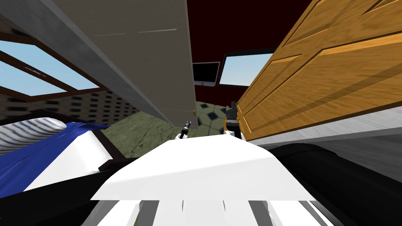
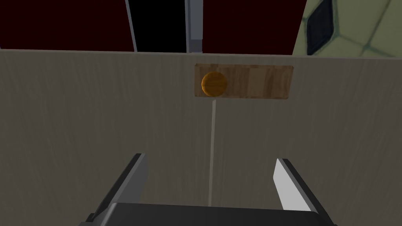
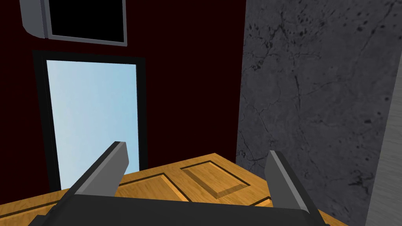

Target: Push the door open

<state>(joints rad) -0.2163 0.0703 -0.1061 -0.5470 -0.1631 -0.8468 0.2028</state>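
Note:
An orange wooden panelled door (image 1: 322, 78) slants across the right of the head view. My right gripper (image 1: 231, 113) is at its near edge. In the right wrist view that gripper (image 3: 196, 148) is open, with the door's panels (image 3: 212, 178) just beyond its fingers. A grey-beige door leaf (image 1: 157, 59) stands on the left, with a small orange knob (image 1: 194, 112) at its edge. My left gripper (image 1: 186, 127) is close below that knob. In the left wrist view it (image 2: 210, 157) is open and faces the beige surface (image 2: 78, 129), short of the round knob (image 2: 214, 83) on its wooden plate.
A bed with a blue cover (image 1: 39, 157) and a striped pillow (image 1: 27, 131) lies at the left. Tiled floor (image 1: 208, 115) shows in the gap between the two doors. Beyond are a dark red wall with a black screen (image 1: 206, 72) and a window (image 1: 243, 68). A grey marbled wall (image 3: 314, 98) stands beside the wooden door.

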